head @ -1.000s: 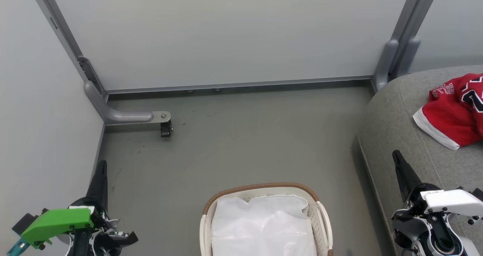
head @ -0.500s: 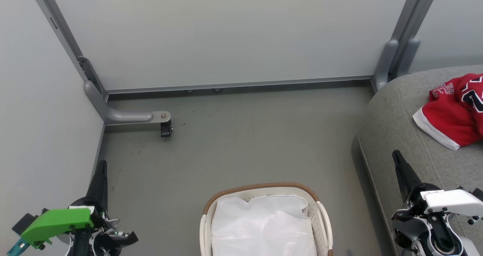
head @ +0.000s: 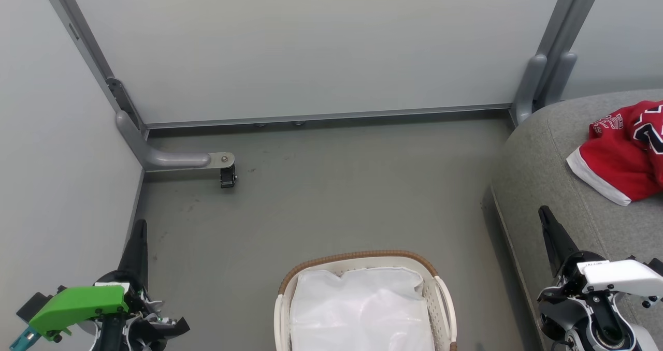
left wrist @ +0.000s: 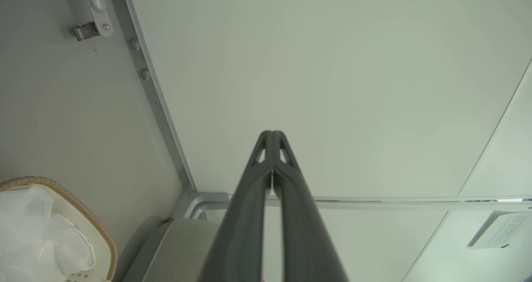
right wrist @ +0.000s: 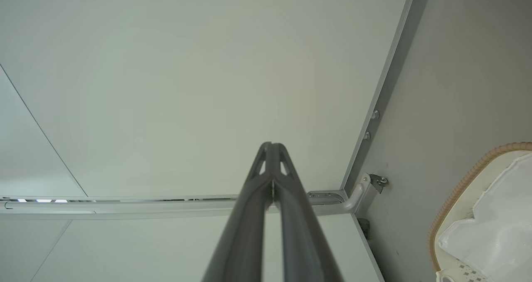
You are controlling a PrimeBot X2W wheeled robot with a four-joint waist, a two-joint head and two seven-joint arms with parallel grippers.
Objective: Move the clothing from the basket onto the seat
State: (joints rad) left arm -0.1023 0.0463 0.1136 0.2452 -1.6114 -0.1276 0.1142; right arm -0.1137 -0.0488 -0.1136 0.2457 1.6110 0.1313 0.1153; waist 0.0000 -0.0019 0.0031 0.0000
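Several pale wall panels (head: pixel 311 45), scuffed grey floor (head: pixel 336 195), grey seat (head: pixel 538 175) at right

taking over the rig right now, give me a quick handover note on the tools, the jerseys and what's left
Left tool: shut, empty, low at the left.
Right tool: shut, empty, low at the right beside the sofa.
Red jersey: crumpled on the sofa, partly cut off by the frame edge.
Basket: on the floor between the arms, white liner inside, no red in the part in view.
Done: no clothing appears moved.
Left: check the basket's near end, which is out of frame; the red jersey is still on the sofa.
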